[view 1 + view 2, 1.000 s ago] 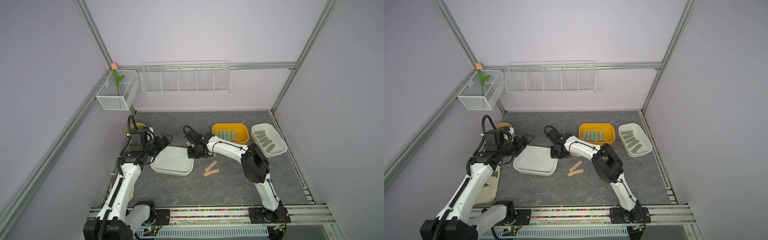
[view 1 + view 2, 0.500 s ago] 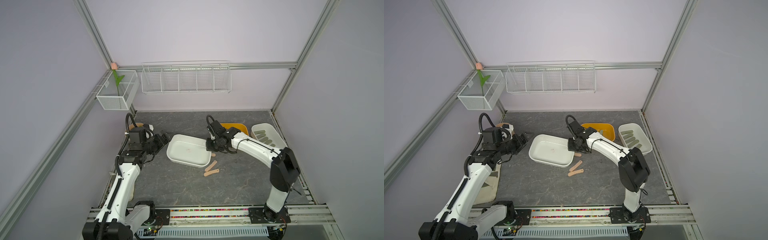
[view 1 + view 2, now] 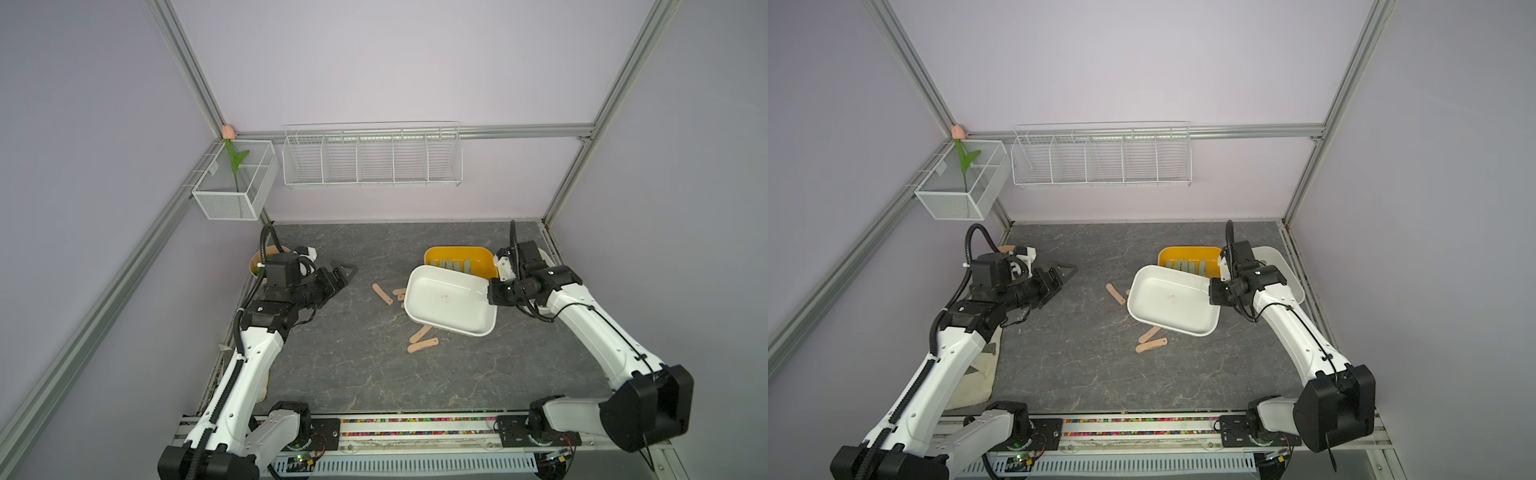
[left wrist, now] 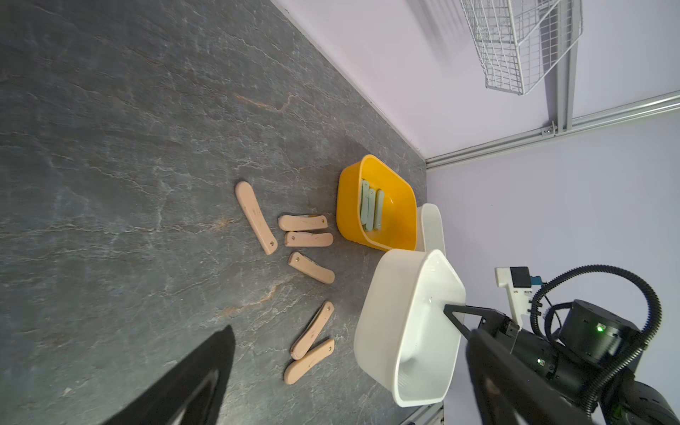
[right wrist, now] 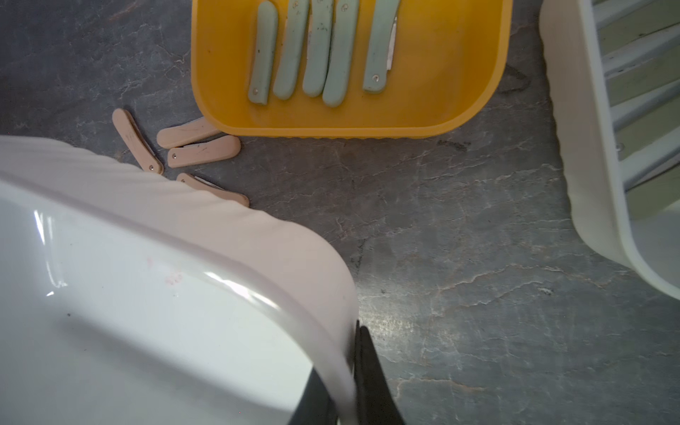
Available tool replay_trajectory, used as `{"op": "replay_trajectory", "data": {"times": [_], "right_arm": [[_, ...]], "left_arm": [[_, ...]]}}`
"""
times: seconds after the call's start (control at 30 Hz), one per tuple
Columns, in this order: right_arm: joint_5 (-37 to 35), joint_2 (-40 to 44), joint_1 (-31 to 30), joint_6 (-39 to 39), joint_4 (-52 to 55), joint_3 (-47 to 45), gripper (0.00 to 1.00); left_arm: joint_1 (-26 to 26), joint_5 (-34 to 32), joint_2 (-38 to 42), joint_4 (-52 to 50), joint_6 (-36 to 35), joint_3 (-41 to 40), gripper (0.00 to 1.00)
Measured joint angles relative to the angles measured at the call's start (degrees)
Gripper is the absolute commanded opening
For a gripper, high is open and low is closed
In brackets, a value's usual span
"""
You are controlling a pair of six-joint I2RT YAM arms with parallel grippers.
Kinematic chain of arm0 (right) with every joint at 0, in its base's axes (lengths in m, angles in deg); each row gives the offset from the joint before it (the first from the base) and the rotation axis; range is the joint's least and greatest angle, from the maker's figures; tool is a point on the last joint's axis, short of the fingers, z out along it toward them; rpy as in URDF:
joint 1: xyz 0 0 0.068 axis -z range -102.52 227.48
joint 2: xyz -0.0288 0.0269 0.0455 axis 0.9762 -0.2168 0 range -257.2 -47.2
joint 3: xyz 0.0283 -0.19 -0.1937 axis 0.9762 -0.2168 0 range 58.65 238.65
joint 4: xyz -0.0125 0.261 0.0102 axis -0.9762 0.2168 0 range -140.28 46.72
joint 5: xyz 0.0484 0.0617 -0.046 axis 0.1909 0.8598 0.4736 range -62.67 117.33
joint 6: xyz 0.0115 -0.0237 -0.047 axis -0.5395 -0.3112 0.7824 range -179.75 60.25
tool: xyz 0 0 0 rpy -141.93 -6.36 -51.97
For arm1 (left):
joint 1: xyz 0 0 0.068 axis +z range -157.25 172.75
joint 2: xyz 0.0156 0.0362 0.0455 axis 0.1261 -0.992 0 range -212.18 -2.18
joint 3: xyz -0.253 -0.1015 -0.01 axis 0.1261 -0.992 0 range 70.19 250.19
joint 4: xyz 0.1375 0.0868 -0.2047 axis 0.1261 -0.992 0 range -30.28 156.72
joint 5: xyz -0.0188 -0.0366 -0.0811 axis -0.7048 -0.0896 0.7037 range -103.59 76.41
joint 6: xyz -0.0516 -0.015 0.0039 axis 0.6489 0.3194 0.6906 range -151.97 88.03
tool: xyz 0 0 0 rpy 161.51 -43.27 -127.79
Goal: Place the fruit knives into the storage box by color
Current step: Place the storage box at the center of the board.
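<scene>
**Empty white box in right grip — pink knives loose**

Left of frame: left gripper (image 3: pixel 343 272) is spread open and holds nothing. Centre: six peach-pink fruit knives (image 4: pixel 305 239) lie on the tabletop (image 3: pixel 353 365), unboxed. Right: right gripper (image 5: pixel 346 373) pinches the rim of the tilted, empty white storage box (image 3: pixel 449 299). Step looks like box positioning. Next — set it flat, clear of the knives.

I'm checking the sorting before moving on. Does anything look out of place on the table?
Yes. The empty white box hangs tilted, pinched by its rim in the right gripper. Six peach-pink knives lie scattered loose on the table beside it, in no box.
</scene>
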Motion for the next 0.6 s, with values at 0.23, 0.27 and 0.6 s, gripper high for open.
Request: {"op": "replay_trajectory", "data": {"times": [0.23,0.27,0.6], "right_arm": [[-3.50,0.00,1.66,4.74,4.66,-0.11,0.06],[-3.85,0.00,2.16,5.16,5.18,-0.28,0.06],[-7.93,-3.54,5.92,6.56,6.73,-1.49,0.07]], "left_arm": [[-2.08,0.04,-3.13,1.40,0.44,2.71,0.99],[-2.16,0.07,-3.34,1.75,0.61,2.80,0.99],[-4.15,0.50,-6.16,3.91,1.31,3.72,0.99]]}}
